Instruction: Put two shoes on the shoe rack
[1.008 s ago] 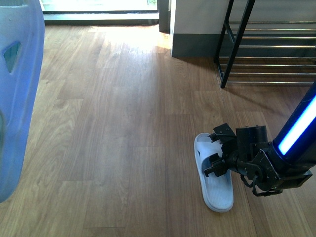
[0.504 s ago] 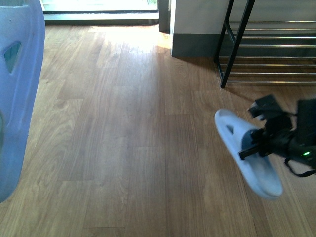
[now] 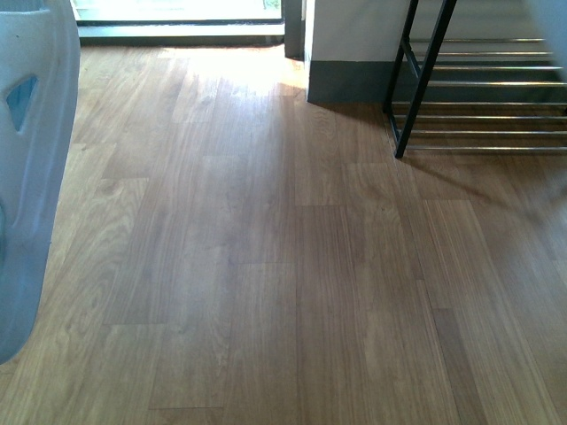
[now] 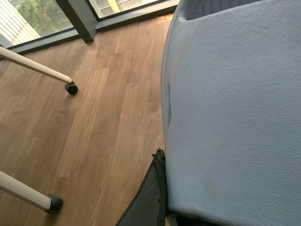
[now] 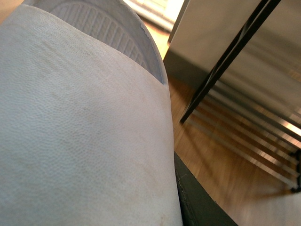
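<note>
Pale blue sandal (image 4: 225,117) being clamped in the left gripper (image 4: 155,197), raised at the left of the wooden floor (image 3: 266,266).
A second sandal (image 5: 80,127) is being gripped tight by the right gripper (image 5: 193,202), near the shoe rack (image 3: 487,84).

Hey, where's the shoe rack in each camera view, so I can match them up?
Front view: shoe rack at top right.
Left wrist view: not in it.
Right wrist view: shoe rack beyond the held slide sandal.
Shared landmark: grey skirting beside the rack.
</note>
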